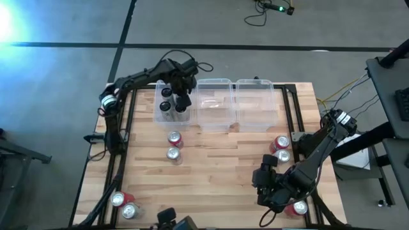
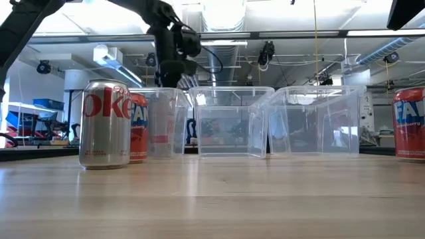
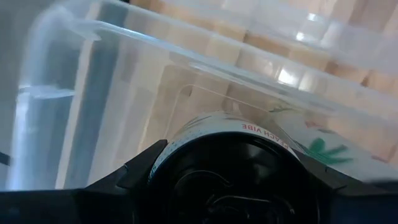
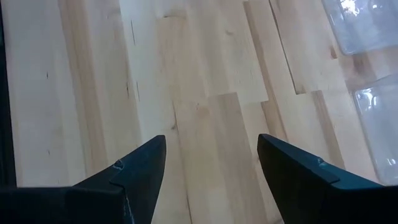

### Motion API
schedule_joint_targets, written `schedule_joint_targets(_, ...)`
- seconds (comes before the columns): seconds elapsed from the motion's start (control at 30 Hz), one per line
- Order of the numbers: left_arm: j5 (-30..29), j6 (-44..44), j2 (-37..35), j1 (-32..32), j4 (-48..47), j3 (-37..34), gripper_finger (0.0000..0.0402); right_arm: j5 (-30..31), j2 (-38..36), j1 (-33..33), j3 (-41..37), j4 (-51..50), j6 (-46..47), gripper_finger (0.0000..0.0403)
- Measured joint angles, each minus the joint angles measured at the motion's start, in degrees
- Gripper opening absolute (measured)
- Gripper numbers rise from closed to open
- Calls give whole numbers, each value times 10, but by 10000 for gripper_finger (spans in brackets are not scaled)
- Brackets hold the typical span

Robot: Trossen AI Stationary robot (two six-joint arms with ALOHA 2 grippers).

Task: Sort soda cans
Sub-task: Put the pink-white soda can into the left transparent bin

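The left gripper (image 1: pixel 184 100) hangs over the left bin (image 1: pixel 159 115), the leftmost of three clear bins along the far edge of the table (image 1: pixel 217 163). Its fingers are pinched on a white can with a black top (image 3: pixel 233 165), held by the side wall just under the rim, as the left wrist view shows. Two more white cans with black tops (image 1: pixel 166 99) already stand inside the left bin. The middle bin (image 1: pixel 214 121) and the right bin (image 1: pixel 257 122) appear to hold nothing.

The right gripper (image 4: pixel 211 168) waits high over bare wood, well to the right of the left bin and nearer the front edge, fingers spread and holding nothing.

Handling judgement: the cans are rigid, smooth metal cylinders, likely slippery. If empty they are light and will dent under a hard squeeze. A grip across the middle of the wall, or from above astride the top, looks safest.

Count visible in the high view:
- White with black tops: three, all at the left bin.
- Just in front of the left bin: one red can (image 1: pixel 175 138) and one silver can (image 1: pixel 172 153), touching or nearly so.
- Front-left corner: two cans (image 1: pixel 123 204), colours not fully clear.
- Right side, in front of the right bin: a pair (image 1: pixel 281 149), one of them red.
- One can (image 1: pixel 299 207) by the right arm.

That makes ten. Any others are hidden.
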Motion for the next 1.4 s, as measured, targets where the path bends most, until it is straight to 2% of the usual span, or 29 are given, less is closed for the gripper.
schedule_joint_targets(0.23, -1, 10, 0, 5, 66, -40, 230, 0, 0, 0, 0, 0, 0, 247)
schedule_joint_targets(0.37, 0, 1, 0, 11, 69, -41, 230, 0, 0, 0, 0, 0, 1, 239)
schedule_joint_targets(0.53, 6, -32, 0, 20, 71, -41, 252, 0, 0, 0, 0, 0, 1, 237)
schedule_joint_targets(0.73, 20, -73, 0, 28, 73, -49, 243, 0, 0, 0, 0, 1, 4, 247)
schedule_joint_targets(1.0, 19, -136, 0, 33, 91, -55, 254, 0, 0, 0, 0, 2, 9, 256)
schedule_joint_targets(1.4, 18, -161, -1, 33, 112, -63, 251, -2, 0, 2, 0, 4, 10, 240)
